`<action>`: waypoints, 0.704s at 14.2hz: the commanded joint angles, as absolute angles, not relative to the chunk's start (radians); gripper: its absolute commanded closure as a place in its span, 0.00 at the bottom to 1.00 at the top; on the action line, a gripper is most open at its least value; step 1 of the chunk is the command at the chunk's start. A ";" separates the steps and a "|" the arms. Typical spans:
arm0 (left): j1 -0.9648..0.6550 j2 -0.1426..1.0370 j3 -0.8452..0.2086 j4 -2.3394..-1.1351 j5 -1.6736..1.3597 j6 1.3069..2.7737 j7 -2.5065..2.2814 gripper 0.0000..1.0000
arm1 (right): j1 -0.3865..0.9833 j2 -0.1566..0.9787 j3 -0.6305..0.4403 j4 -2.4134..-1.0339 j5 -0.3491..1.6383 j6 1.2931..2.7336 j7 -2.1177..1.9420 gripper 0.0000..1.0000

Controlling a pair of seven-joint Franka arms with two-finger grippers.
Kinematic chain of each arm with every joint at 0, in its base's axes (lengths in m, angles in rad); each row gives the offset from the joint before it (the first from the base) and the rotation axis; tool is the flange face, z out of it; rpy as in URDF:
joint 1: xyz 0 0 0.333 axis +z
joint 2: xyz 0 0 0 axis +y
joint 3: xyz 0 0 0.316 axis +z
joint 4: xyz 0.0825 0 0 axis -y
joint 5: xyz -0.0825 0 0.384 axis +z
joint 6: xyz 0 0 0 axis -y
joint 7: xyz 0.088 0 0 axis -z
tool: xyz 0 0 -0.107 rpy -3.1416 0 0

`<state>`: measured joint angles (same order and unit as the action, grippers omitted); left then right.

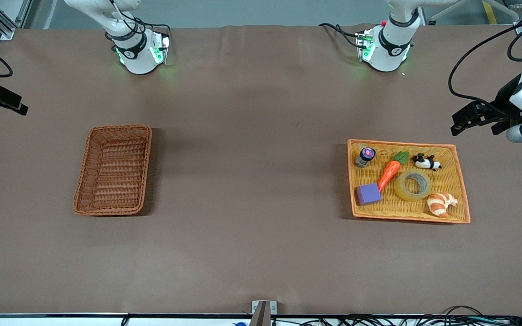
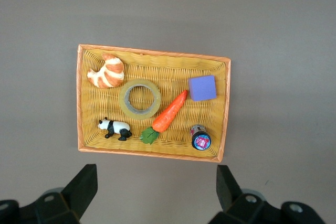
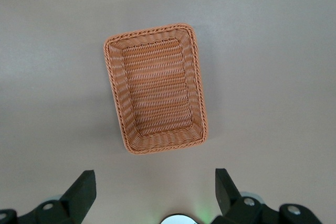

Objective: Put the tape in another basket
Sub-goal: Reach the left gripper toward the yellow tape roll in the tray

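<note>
task not yet begun. the ring-shaped roll of translucent yellowish packing tape point(image 1: 413, 184) lay flat in the wide, flat orange-yellow woven basket point(image 1: 462, 181) toward the left arm's end of the brown bench point(image 1: 252, 181). it sat between an orange toy carrot point(image 1: 389, 174) and a toy croissant point(image 1: 442, 203); a black-and-white toy panda point(image 1: 426, 161), a purple foam cube point(image 1: 368, 194) and a small dark-capped jar point(image 1: 365, 156) shared that basket.

the narrower reddish-brown woven wicker basket point(image 1: 113, 170), toward the right arm's end, held nothing.

left end effector point(image 2: 152, 192) hung high over the bench just beside the orange-yellow basket, fingers wide apart, holding nothing. right end effector point(image 3: 152, 192) hung high over the bench by the reddish-brown basket, fingers likewise apart and empty.

judgement: all remained, meaning reach, grasp, lift, carry and release.
</note>
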<state>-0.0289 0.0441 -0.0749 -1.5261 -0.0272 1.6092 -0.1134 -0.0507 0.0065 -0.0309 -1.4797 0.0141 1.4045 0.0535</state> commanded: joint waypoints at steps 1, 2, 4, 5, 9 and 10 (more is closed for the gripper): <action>-0.026 0.035 -0.071 -1.534 -0.040 1.606 -0.101 0.00 | -0.052 -0.008 -0.031 -1.493 0.014 1.408 0.057 0.00; -0.026 0.035 -0.071 -1.531 -0.041 1.606 -0.101 0.00 | -0.051 -0.008 -0.029 -1.493 0.014 1.408 0.057 0.00; -0.026 0.037 -0.071 -1.534 -0.040 1.606 -0.100 0.00 | -0.051 -0.008 -0.031 -1.493 0.014 1.408 0.057 0.00; -0.023 0.043 -0.071 -1.537 -0.043 1.606 -0.100 0.01 | -0.051 -0.008 -0.031 -1.493 0.014 1.408 0.057 0.00; -0.023 0.054 -0.067 -1.620 -0.029 1.658 -0.103 0.05 | -0.052 -0.008 -0.031 -1.493 0.014 1.408 0.057 0.00; -0.023 0.055 -0.060 -1.647 -0.026 1.690 -0.101 0.05 | -0.052 -0.008 -0.031 -1.493 0.014 1.408 0.057 0.00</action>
<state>-0.0245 0.0581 -0.0716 -1.5914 -0.0272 1.6373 -0.1132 -0.0507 0.0065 -0.0310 -1.4797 0.0141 1.4045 0.0535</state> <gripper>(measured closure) 0.044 0.000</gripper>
